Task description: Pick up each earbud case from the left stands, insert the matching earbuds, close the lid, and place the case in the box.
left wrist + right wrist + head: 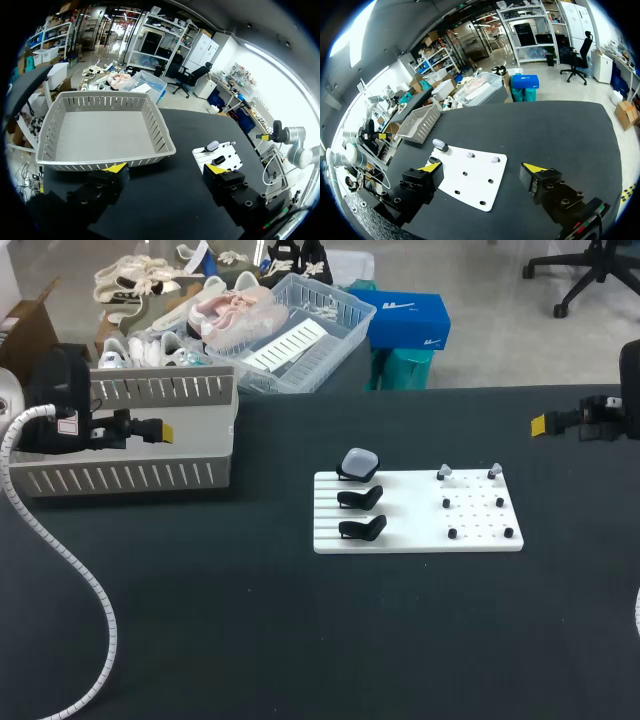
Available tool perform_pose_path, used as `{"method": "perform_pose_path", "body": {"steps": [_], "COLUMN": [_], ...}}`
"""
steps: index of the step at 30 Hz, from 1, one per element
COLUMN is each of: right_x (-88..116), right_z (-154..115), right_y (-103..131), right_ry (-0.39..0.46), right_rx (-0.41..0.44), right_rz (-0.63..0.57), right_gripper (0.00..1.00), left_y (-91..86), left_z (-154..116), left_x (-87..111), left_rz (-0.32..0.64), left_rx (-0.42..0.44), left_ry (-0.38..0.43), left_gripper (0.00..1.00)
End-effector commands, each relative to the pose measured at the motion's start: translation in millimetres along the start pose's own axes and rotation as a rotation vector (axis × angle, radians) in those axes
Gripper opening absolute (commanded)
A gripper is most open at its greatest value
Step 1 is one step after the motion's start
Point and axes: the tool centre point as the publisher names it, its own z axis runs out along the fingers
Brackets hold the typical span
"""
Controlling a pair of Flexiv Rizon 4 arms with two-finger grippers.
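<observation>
Left gripper (166, 170): fingers wide apart, holding nothing. It hangs at the left of the table, with the grey box (120, 478) just ahead of its fingers and the case well apart from it.

Risk at the box: this arm has a long way to go to the stands. If it crosses low, a finger or the wrist could catch the slotted wall and push the box out of place.

Earbud case (358, 462): it sits with the lid shut on the rear stand at the left side of the white board (400, 490). The two empty stands (360, 498) are in a row just in front of it.

Risk at the case: the case is rounded and looks smooth (I judge it slippery). A grip off the centre may squeeze it out of the fingers or tip it from the stand. The empty stands are close, so a wide finger may knock them and shift the board.

Earbuds (444, 472): two pale ones stand on the rear pegs at the right side of the board. The other pegs look bare.

Risk at the earbuds: they are very small. A slight miss may flick one off its peg, and a wrong orientation would stop the lid from closing.

Right gripper (482, 170): also open and empty, at the right edge of the table, with the board ahead of it.

Risk for both arms: they must meet over one small board and may collide.
</observation>
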Motion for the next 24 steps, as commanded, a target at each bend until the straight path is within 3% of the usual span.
{"method": "perform_pose_path", "body": {"steps": [1,13,18,24], "right_x": [0,0,0,0], "right_z": [0,0,0,0], "right_y": [0,0,0,0], "right_ry": [0.0,0.0,0.0,0.0], "right_rx": [0.0,0.0,0.0,0.0], "right_rz": [-0.001,-0.001,-0.001,-0.001], "right_gripper": [1.0,1.0,1.0,1.0], "left_y": [-0.1,-0.1,-23.2,-53.6], "left_z": [0,0,-2,-5], "left_x": [-0.5,-0.5,-14.6,-13.4], "left_rz": [0.0,0.0,0.11,0.296], "left_rx": [-0.002,-0.002,0.147,0.245], "left_ry": [0.002,0.002,-0.047,-0.138], "left_gripper": [1.0,1.0,1.0,1.0]}}
